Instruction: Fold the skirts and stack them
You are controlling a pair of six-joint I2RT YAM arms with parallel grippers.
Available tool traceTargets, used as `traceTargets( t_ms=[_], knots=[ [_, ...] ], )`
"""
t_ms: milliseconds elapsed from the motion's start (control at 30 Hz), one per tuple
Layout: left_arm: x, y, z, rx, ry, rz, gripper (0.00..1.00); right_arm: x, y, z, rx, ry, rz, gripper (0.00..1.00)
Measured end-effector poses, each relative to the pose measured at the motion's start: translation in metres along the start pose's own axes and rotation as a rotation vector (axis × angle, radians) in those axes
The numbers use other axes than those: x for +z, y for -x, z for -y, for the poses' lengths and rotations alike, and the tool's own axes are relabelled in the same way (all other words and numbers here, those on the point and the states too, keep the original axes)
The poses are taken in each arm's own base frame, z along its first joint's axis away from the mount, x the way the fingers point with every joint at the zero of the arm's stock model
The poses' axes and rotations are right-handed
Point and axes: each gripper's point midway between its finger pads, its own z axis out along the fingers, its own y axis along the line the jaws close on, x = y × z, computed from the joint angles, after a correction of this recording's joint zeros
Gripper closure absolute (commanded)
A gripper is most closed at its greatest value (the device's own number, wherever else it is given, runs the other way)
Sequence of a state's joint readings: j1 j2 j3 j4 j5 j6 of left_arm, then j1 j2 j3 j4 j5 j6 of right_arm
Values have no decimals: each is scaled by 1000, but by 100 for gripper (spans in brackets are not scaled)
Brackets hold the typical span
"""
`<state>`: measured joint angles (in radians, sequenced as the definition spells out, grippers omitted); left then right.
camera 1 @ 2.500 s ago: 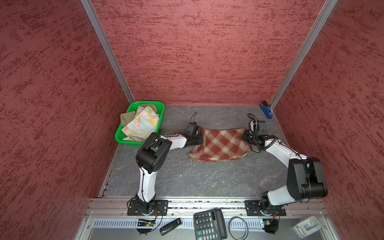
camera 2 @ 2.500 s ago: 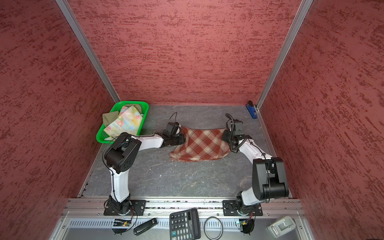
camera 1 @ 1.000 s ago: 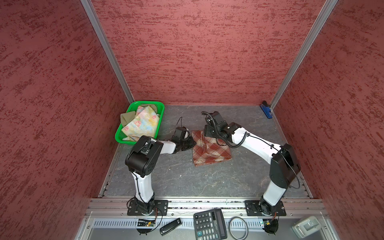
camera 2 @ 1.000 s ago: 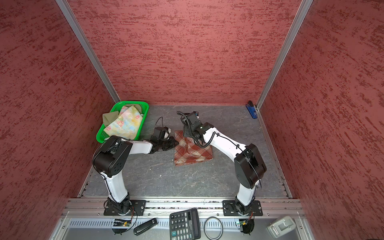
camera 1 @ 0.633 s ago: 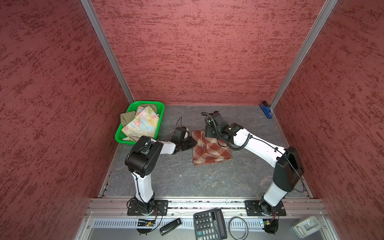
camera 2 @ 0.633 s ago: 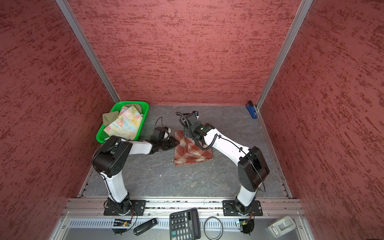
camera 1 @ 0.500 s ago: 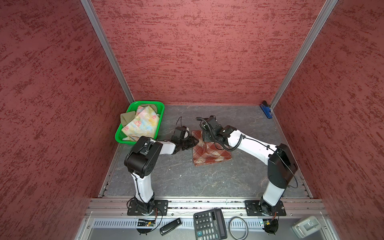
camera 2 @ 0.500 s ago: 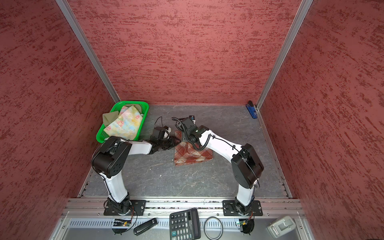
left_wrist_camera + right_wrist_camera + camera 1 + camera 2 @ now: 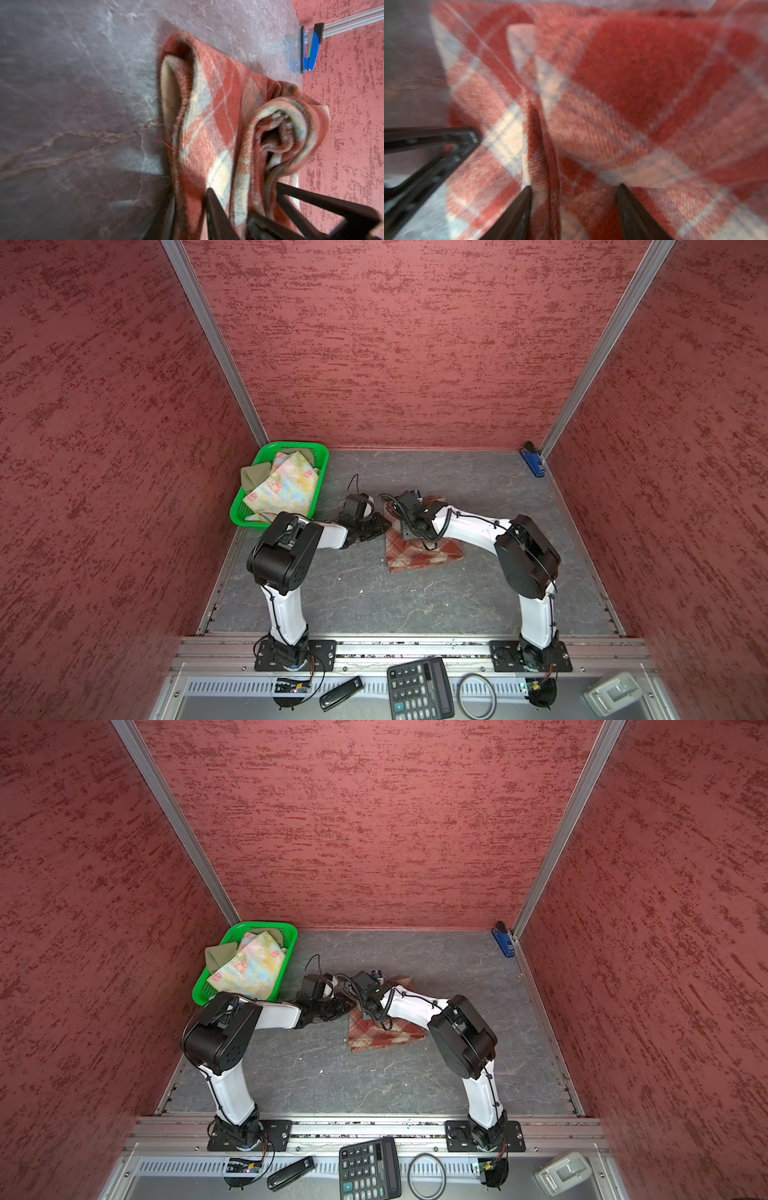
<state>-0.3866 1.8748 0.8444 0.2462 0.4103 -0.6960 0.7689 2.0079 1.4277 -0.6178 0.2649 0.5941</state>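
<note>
On the grey tabletop, the right gripper, jaws parted, rests on a folded red-brown and cream plaid skirt; left gripper narrow at its edge, hold unclear

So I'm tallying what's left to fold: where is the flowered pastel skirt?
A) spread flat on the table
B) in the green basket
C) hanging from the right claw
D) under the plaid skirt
B: the flowered pastel skirt lies in the green basket, partly over the olive skirt; only the plaid skirt is on the table.
</note>
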Motion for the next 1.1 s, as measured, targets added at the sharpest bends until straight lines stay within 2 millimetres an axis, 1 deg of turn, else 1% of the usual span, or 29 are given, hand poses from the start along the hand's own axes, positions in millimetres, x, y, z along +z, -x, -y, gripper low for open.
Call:
traceTargets(
  t_ms=[33, 100, 233, 367, 467, 567, 733, 833, 967, 1100],
  knots=[
    [0, 0, 0, 1, 2, 0, 80, 2, -1, 1, -6, -6, -4, 54],
    [1, 0, -1, 5, 5, -1, 83, 4, -1, 1, -5, -8, -2, 74],
    [3, 0, -2, 11, 7, -2, 85, 3, 3, -3, -1, 7, 17, 100],
    [6, 1, 0, 16, 7, -1, 87, 3, 5, -4, -5, 11, 25, 100],
    [9, 1, 2, 23, 7, 3, 88, -2, 9, -3, -7, 13, 36, 100],
    [10, 1, 3, 28, 5, 7, 89, -15, 16, -2, -6, 24, 61, 100],
    [10, 2, 3, 29, 5, 9, 90, -49, 33, 0, 14, 59, 126, 100],
    [11, 2, 3, 29, 6, 10, 90, -64, 40, 0, 23, 80, 154, 100],
    [11, 2, 3, 29, 6, 10, 90, -74, 43, -1, 29, 100, 167, 100],
    [11, 2, 3, 30, 5, 10, 91, -77, 41, -7, 30, 131, 155, 100]
  ],
)
